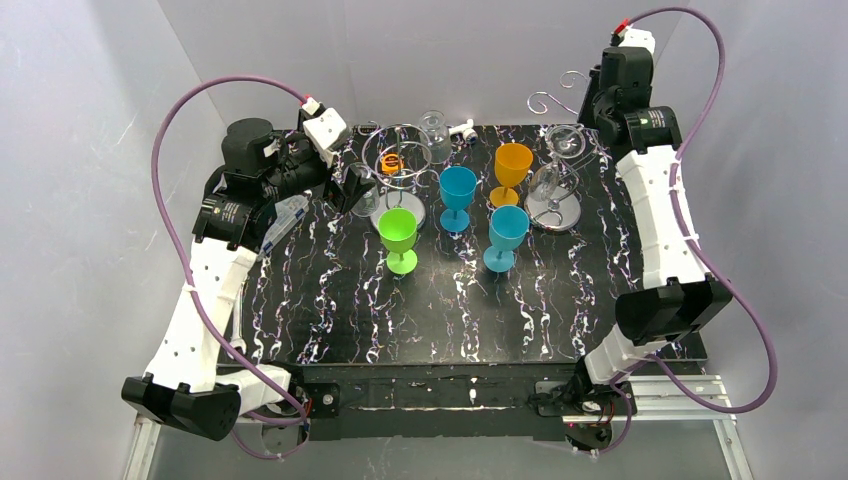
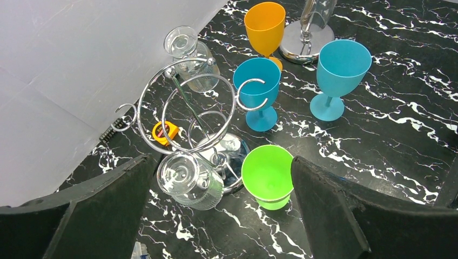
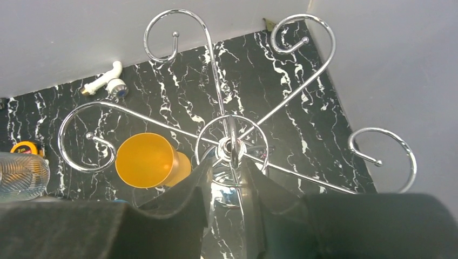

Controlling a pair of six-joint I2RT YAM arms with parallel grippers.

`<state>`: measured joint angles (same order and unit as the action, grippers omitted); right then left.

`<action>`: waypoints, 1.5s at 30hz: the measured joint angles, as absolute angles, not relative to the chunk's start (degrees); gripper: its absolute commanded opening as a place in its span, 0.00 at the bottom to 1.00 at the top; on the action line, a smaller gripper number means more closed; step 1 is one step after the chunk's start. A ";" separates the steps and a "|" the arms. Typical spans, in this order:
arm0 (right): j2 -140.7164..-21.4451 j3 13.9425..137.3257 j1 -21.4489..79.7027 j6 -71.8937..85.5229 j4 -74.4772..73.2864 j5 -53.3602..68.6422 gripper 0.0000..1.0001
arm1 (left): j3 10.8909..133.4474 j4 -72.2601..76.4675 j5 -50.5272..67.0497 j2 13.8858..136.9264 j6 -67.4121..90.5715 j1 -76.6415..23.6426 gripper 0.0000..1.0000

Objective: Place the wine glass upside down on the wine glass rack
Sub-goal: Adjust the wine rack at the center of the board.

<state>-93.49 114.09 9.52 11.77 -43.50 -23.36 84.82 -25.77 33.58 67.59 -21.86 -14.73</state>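
Observation:
The wine glass rack [image 3: 229,145], tall chrome wire with scroll arms, stands at the back right on its round base [image 1: 553,212]. My right gripper [image 3: 229,167] hovers over its hub. The jaws stand only a narrow gap apart, in line with the central post. Something clear like a wine glass [image 1: 546,183] shows beside the post, and I cannot tell whether the fingers touch it. My left gripper [image 2: 221,216] is wide open and empty, high over the table. It is near a ribbed clear wine glass [image 2: 189,181] hanging upside down on the shorter loop stand [image 2: 189,108].
A green goblet [image 1: 398,230], two blue goblets [image 1: 458,188] [image 1: 508,228] and an orange goblet [image 1: 512,165] stand mid-table. Another clear glass [image 1: 434,130], a white fitting [image 1: 462,128] and an orange tape measure [image 2: 164,132] lie at the back. White walls close in behind.

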 measured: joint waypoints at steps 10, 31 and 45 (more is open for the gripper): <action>-93.09 109.41 7.12 9.72 -37.80 -18.41 0.38 | 85.74 -26.56 33.56 67.61 -21.81 -14.73 0.98; -91.89 106.90 6.80 7.79 -31.90 -17.07 0.01 | 87.05 -27.53 33.47 67.64 -21.41 -14.74 0.98; -89.77 105.62 9.70 11.80 -33.53 -22.20 0.01 | 87.02 -27.53 33.52 67.61 -21.39 -14.73 0.98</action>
<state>-89.77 105.62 9.70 11.80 -33.53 -22.20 87.02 -27.53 33.52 67.61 -21.39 -14.73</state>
